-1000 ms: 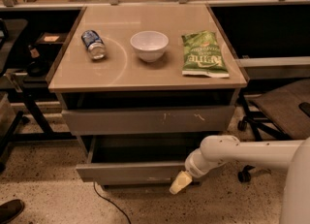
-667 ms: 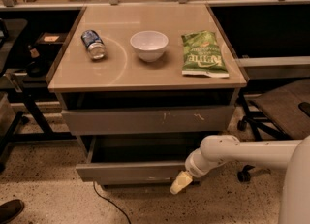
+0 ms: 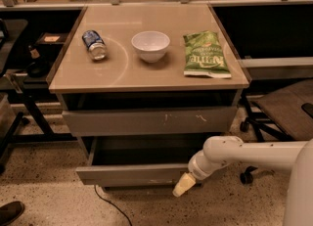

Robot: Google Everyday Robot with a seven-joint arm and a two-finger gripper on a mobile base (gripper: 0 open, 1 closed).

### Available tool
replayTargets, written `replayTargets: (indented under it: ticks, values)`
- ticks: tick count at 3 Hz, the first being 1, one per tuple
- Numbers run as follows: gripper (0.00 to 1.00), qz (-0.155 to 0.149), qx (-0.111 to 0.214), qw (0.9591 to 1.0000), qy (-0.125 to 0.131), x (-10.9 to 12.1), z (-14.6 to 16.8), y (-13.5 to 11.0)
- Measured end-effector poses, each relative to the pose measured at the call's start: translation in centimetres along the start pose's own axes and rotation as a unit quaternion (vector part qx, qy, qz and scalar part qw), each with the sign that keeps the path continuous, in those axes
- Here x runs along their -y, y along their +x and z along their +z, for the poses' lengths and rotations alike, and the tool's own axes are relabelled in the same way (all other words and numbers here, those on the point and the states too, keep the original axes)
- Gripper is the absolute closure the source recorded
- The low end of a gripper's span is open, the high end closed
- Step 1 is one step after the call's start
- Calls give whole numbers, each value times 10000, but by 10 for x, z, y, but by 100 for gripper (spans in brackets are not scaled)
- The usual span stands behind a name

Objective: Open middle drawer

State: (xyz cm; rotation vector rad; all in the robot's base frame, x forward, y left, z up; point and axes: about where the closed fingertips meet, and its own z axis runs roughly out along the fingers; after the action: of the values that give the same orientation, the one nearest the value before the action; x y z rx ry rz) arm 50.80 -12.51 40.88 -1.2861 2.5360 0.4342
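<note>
Three: can (image 3: 94,44), bowl (image 3: 150,45), bag (image 3: 204,55) on tan table (image 3: 146,77); pincer (image 3: 183,186), state unclear, beside pulled-out middle drawer (image 3: 127,175).

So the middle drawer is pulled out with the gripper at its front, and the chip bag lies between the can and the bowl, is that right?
Not quite: the camera view shows the bowl between the can and the chip bag. The middle drawer is indeed pulled out, with the gripper at its front.

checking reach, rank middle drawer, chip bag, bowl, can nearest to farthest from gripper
The gripper sits low, front right.
1. middle drawer, right beside it
2. chip bag, tabletop right
3. bowl, tabletop centre
4. can, tabletop left
</note>
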Motion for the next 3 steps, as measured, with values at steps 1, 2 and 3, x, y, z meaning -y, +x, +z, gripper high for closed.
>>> replayTargets:
  ticks: [1, 2, 3]
  values:
    - [0, 235, 62, 9997, 52, -7, -20, 11]
    - [0, 505, 52, 9986, 169, -24, -53, 40]
    - [0, 849, 43, 9960, 283, -52, -103, 79]
